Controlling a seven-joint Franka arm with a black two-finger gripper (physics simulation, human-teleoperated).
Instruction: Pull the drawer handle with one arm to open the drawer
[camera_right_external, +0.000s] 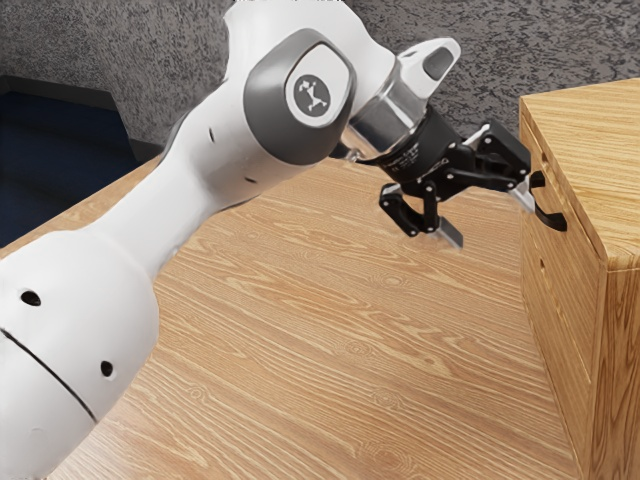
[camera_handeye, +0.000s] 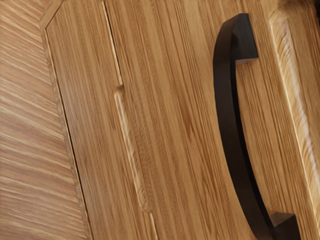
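A wooden cabinet (camera_right_external: 590, 190) stands at the exterior view's right on the table. Its top drawer front (camera_right_external: 545, 235) carries a black curved handle (camera_right_external: 549, 207), and the front looks flush with the cabinet face. My black gripper (camera_right_external: 487, 213) hovers just off the handle on the exterior view's left side, open, with nothing between its fingers. One fingertip (camera_right_external: 523, 196) lies very near the handle; I cannot tell if they touch. In the wrist view the handle (camera_handeye: 231, 125) arches over the drawer front (camera_handeye: 180, 100), close ahead of my hand.
The wooden table (camera_right_external: 330, 330) stretches under the arm. A long wooden ridge (camera_handeye: 131, 150) runs along the cabinet face beside the handle. A grey speckled wall (camera_right_external: 120, 40) stands behind, with dark floor (camera_right_external: 50, 150) past the table's far edge.
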